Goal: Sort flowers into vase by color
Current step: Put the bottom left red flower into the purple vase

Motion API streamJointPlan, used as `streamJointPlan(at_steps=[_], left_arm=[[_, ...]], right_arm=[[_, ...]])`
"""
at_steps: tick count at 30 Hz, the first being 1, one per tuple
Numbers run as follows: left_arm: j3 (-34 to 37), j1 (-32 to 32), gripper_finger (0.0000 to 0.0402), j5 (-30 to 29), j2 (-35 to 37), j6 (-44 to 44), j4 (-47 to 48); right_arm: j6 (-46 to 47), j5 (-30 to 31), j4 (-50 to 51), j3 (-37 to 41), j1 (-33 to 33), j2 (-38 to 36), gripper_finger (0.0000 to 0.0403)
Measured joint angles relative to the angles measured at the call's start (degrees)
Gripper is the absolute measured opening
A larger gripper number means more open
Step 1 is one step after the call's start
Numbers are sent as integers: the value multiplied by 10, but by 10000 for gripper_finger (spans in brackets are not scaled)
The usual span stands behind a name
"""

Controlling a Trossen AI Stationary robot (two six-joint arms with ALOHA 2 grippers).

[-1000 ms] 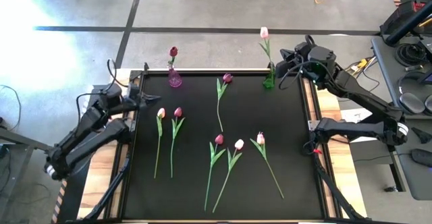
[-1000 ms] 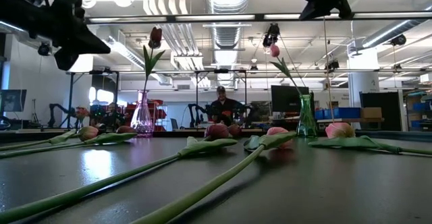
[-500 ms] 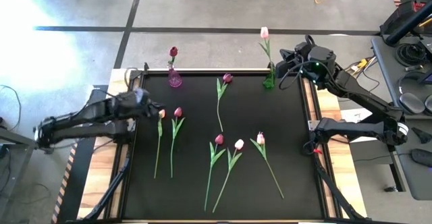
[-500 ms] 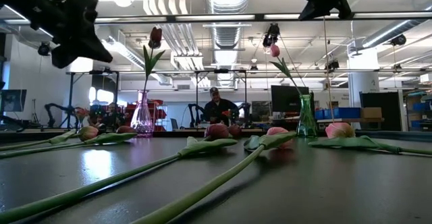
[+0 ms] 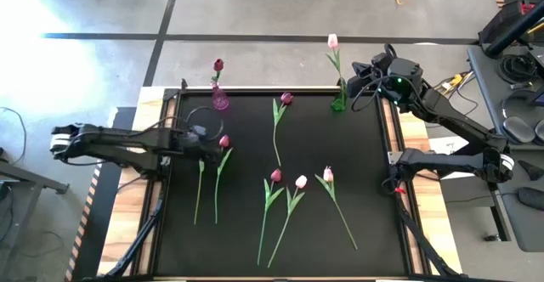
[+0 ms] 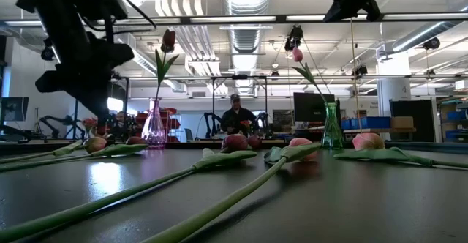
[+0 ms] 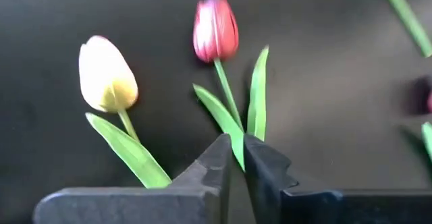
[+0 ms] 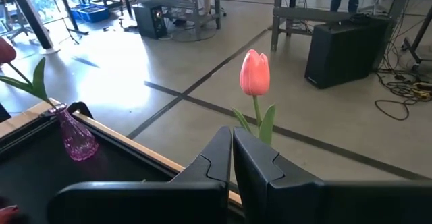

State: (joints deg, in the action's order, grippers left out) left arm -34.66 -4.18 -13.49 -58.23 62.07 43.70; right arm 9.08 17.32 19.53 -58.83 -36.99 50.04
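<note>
Six tulips lie loose on the desk; left tool hovers closed over two, right tool closed beside the green vase

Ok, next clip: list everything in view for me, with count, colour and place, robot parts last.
Table: one, black top, wooden side strips.
Purple vase: one, far left edge, holding a dark magenta tulip.
Green vase: one, far right edge, holding a pale pink tulip.
Loose magenta tulips: three lying on the table, left, far centre, near centre.
Loose pale tulips: three lying on the table, one under the left gripper, two near centre-right.
Person: one, dark top, in the room beyond.
Left gripper: fingers shut, over the left pale tulip.
Right gripper: fingers shut, beside the green vase.
</note>
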Motion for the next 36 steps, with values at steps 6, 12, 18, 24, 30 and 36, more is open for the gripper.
streamJointPlan(at_steps=[6,12,18,24,30,36], left_arm=[[-25,-21,117,25,-107,0,-2],[-31,-76,178,67,-184,-38,-28],[-43,-111,170,85,-234,-99,-55],[-64,-115,131,89,-270,-121,-90],[-77,-115,82,98,-293,-146,-92],[-93,-115,10,101,-260,-195,-88]], right_arm=[[-2,0,0,0,0,1,9],[-3,0,0,0,0,6,9],[-1,0,0,0,0,8,9],[-1,0,0,0,0,8,9],[-1,0,0,0,0,8,9],[-1,0,0,0,0,8,9]])
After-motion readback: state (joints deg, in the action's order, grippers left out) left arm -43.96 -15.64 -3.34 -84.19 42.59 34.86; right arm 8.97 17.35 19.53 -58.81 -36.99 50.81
